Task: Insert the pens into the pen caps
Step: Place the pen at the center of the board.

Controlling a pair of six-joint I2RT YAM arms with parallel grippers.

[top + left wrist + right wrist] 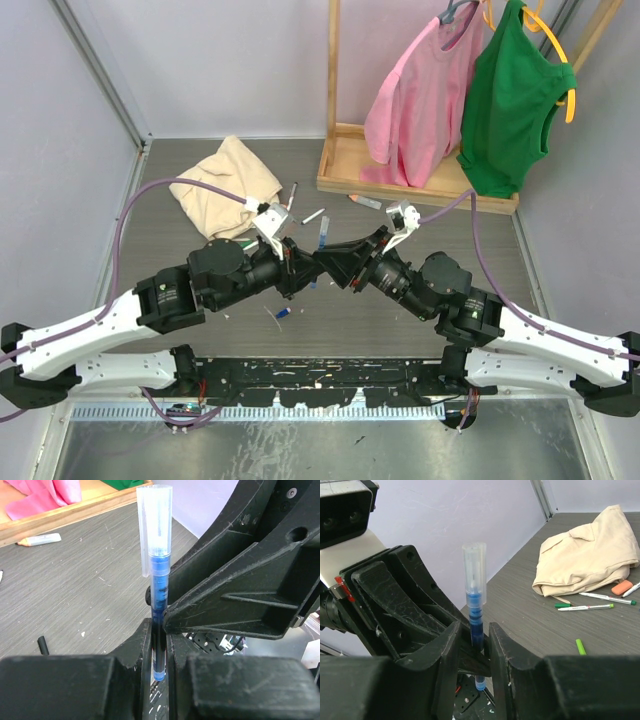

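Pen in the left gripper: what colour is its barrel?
The pen is blue, under a clear cap; left wrist view shows it best.

Two arms (100,325) reach over the table (350,330). One blue pen (159,590) wears one clear cap (155,525). Three white pens (607,598) lie toward the far left corner beside one beige cloth (590,550), and one grey pen (39,540) lies by the far edge. Four loose caps: two green caps (580,646), one black cap (42,644), one blue cap (284,314). One orange eraser (621,587). One wooden rack (345,165) at the far edge carries two garments: one pink garment (415,100), one green garment (510,100).
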